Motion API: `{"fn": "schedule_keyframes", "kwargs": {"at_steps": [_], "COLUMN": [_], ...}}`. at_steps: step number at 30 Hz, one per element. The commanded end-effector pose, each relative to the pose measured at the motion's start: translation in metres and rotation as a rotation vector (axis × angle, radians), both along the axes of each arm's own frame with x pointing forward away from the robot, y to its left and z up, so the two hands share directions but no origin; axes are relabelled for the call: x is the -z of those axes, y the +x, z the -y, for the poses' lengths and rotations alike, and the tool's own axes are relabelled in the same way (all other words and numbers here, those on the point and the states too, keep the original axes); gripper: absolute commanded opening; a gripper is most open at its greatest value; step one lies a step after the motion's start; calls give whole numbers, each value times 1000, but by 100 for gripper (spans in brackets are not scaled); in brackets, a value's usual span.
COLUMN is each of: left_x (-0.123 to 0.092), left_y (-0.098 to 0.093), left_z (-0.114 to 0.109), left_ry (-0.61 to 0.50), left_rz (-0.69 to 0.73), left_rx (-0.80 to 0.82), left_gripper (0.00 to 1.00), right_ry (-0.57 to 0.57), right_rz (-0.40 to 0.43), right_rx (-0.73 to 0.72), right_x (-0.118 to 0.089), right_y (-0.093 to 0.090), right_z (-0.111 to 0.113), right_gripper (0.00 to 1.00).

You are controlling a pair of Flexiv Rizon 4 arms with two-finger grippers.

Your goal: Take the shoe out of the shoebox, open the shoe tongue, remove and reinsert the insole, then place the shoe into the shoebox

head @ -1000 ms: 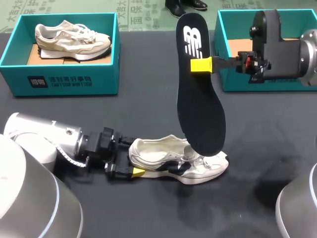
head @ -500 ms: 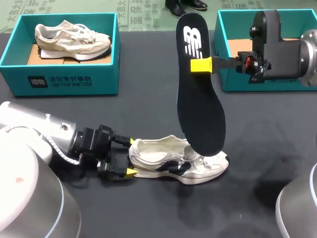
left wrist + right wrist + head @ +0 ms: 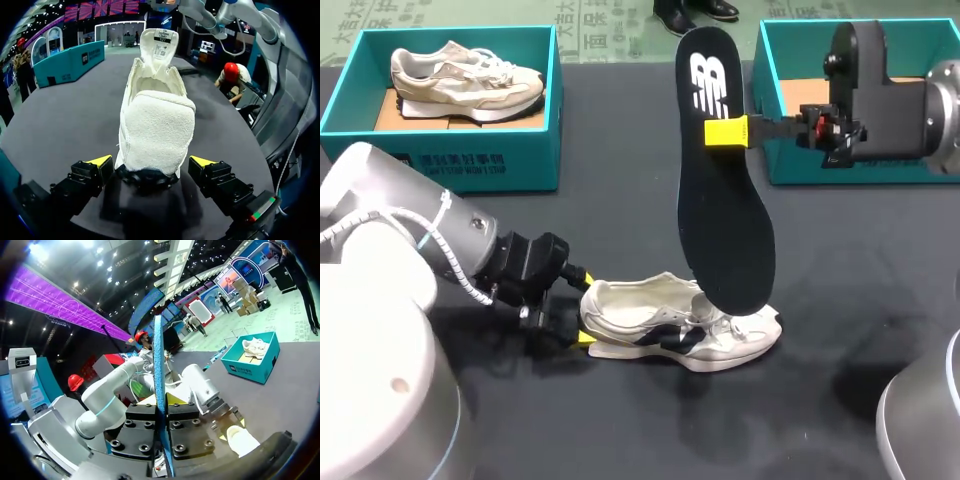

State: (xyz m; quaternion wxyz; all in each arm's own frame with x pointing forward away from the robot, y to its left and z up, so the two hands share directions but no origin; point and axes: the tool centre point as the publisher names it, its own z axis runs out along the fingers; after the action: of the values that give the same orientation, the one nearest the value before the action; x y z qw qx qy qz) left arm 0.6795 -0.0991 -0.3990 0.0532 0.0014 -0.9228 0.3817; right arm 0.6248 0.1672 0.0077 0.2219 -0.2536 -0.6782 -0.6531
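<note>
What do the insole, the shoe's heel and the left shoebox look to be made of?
Insole: thin and matte black, probably foam under fabric. It holds straight in the right hand, and its edge looks blue in the right wrist view. Shoe heel: off-white with a fuzzy nap, likely suede or fleece. Shoebox: teal outside and brown inside, seemingly printed cardboard.

Seen from above, the insole stands in front of the shoe and covers part of its upper, so I cannot tell whether its lower end touches inside; at the shoe's heel, the left gripper shows only two small yellow bits; the shoebox beyond the shoe's toe is partly behind the right arm and cut off by the edge; from the left wrist, the heel hides the toe.
</note>
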Motion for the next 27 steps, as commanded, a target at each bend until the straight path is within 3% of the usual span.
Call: {"fn": "schedule_keyframes", "kwargs": {"at_steps": [1,8,16,27], "left_x": [0,-5,-14,-16], "left_y": [0,9,17,18], "left_z": [2,-2,-3,1], "left_ry": [53,85,301,457], "left_rz": [0,-10,36,39], "left_rx": [5,-27,12,62], "left_gripper": [100,100,100,100], "right_ry": [-1,-1,-1,-1], "right_rz": [-1,-1,-1,-1], "right_rx": [1,1,1,1], "right_x": [1,1,1,1], "right_y": [0,0,0,0], "right_z": [-2,-2,-2,-2], "right_gripper": [0,0,0,0]}}
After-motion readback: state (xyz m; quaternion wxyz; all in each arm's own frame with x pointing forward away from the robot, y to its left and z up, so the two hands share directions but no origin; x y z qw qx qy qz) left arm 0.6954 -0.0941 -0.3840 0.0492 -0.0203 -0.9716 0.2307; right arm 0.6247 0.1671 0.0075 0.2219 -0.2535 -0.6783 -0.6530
